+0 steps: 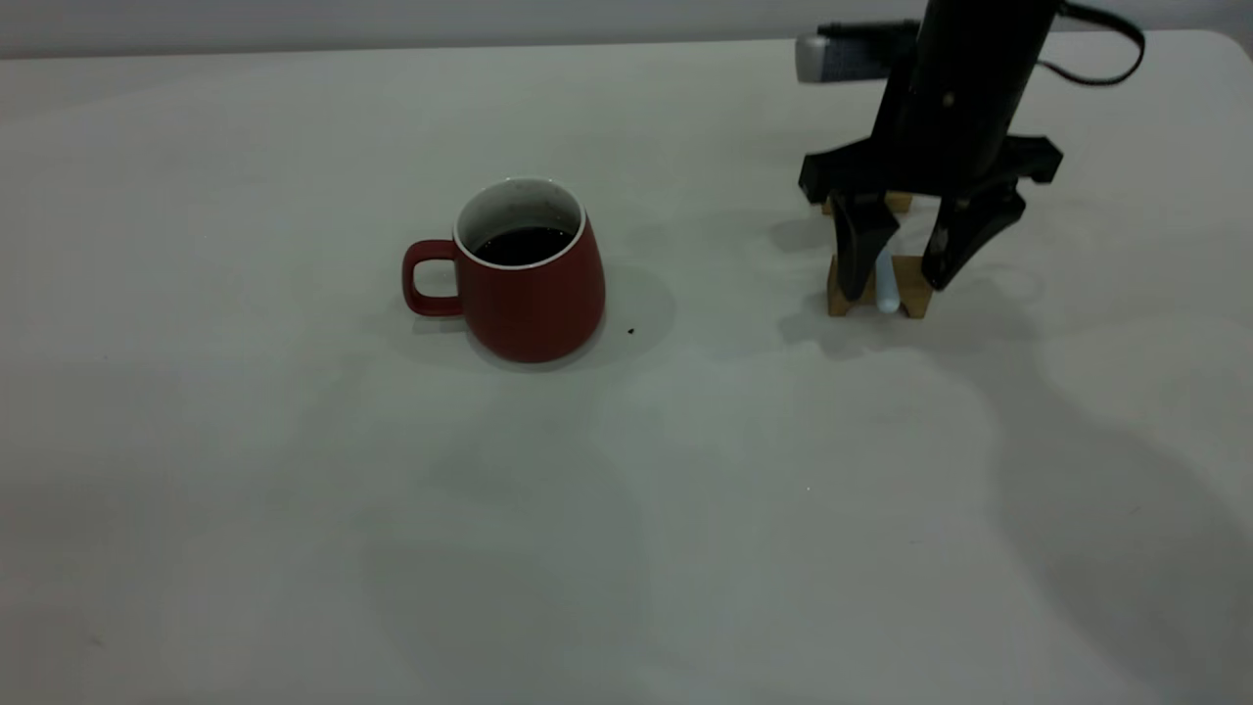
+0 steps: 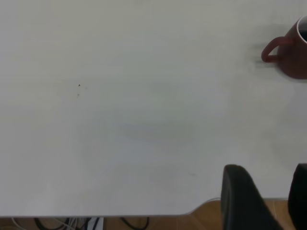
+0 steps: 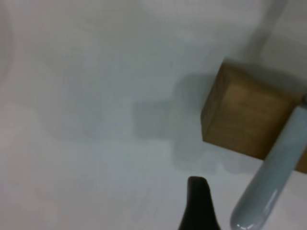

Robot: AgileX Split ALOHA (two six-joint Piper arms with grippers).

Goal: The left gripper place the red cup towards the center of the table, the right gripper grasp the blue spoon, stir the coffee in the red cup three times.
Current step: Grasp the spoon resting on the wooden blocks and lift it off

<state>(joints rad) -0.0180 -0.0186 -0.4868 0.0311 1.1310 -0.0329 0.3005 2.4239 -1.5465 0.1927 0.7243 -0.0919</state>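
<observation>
The red cup (image 1: 533, 294) stands upright left of the table's (image 1: 685, 490) middle, handle pointing left, with dark coffee (image 1: 522, 245) inside. My right gripper (image 1: 910, 269) hangs open at the back right, its two fingers straddling the pale handle of the blue spoon (image 1: 886, 284), which rests across wooden blocks. In the right wrist view one finger (image 3: 199, 206) is beside the spoon handle (image 3: 271, 187), apart from it. My left gripper (image 2: 271, 201) is out of the exterior view; its wrist view shows it open over the table's edge, far from the cup (image 2: 292, 57).
Two tan wooden blocks, one in front (image 1: 915, 289) and one behind (image 1: 899, 203), hold the spoon off the table. A small dark speck (image 1: 631, 331) lies right of the cup. Bare tabletop stretches between cup and blocks and across the whole front.
</observation>
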